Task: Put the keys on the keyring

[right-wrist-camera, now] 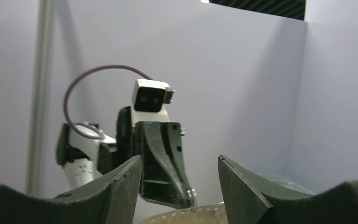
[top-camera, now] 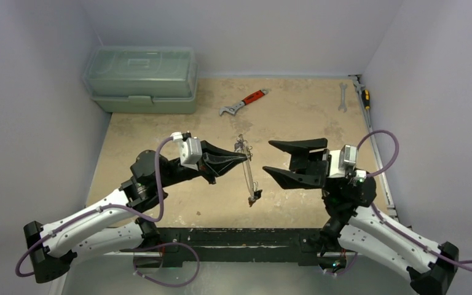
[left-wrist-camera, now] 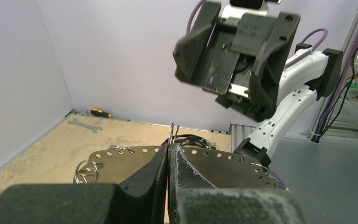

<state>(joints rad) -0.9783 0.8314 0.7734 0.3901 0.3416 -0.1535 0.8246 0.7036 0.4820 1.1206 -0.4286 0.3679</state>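
Left gripper (top-camera: 238, 158) was clamped shut on the keyring (top-camera: 247, 176), with the wire pinched between its tips. The loop was held edge-on over mid-table (top-camera: 160, 123), between the two arms. Keys (top-camera: 255, 196) hung at the loop's near end. There was another small cluster at its far end, too small to make out. Right gripper (top-camera: 268, 157) was wide and empty, just beside the ring, not touching. Red-handled wrench (top-camera: 244, 102), spanner (top-camera: 342, 97) and toolbox (top-camera: 141, 78) lay at the back.

No lettering, label, brand or number is legible in any view, neither on the translucent green plastic toolbox (top-camera: 141, 78) nor on the red-handled adjustable metal wrench (top-camera: 243, 102).
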